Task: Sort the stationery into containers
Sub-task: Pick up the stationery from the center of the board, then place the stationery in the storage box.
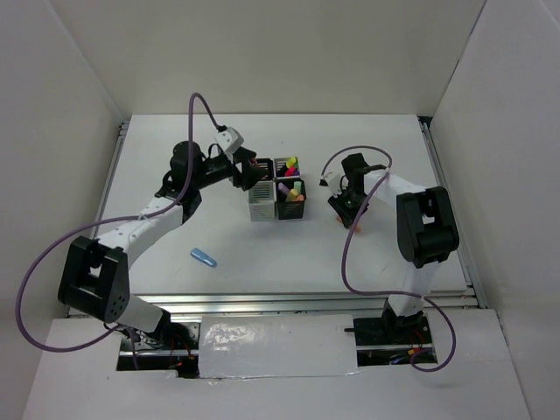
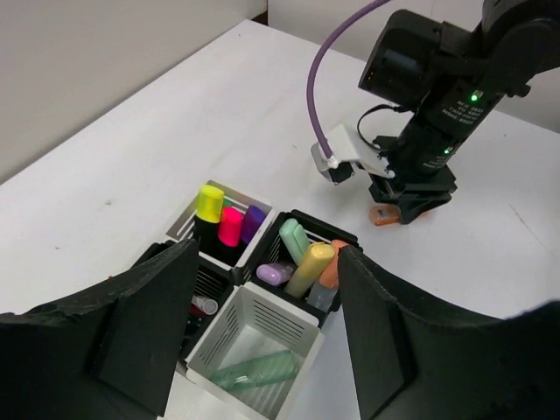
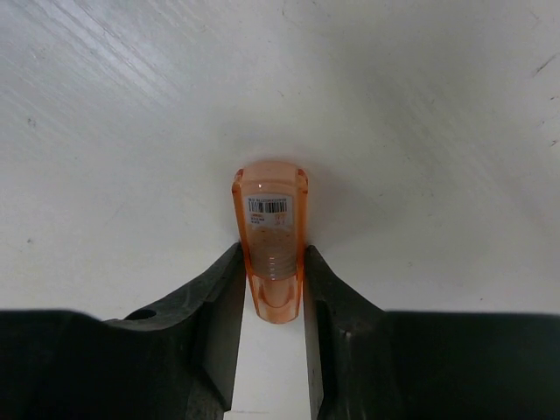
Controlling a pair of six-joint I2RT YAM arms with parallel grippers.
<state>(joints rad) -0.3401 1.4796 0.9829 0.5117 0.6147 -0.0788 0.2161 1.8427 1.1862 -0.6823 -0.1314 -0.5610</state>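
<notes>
The four joined pen cups (image 1: 261,208) stand mid-table, two black and two silver-white. In the left wrist view the near silver-white cup (image 2: 302,317) holds one green marker (image 2: 254,372) lying flat. The near black cup holds pastel markers (image 2: 308,267), and the far silver-white cup holds highlighters (image 2: 229,223). My left gripper (image 1: 249,173) hangs open and empty just above the cups, with its fingers (image 2: 131,332) over the far black cup. My right gripper (image 3: 273,302) is down at the table, to the right of the cups. It is shut on a stubby orange marker (image 3: 271,236), which also shows in the top view (image 1: 354,226).
A blue marker (image 1: 204,256) lies alone on the table, front left of the cups. White walls stand along the left, right and back of the table. Metal rails run along its left, right and near edges.
</notes>
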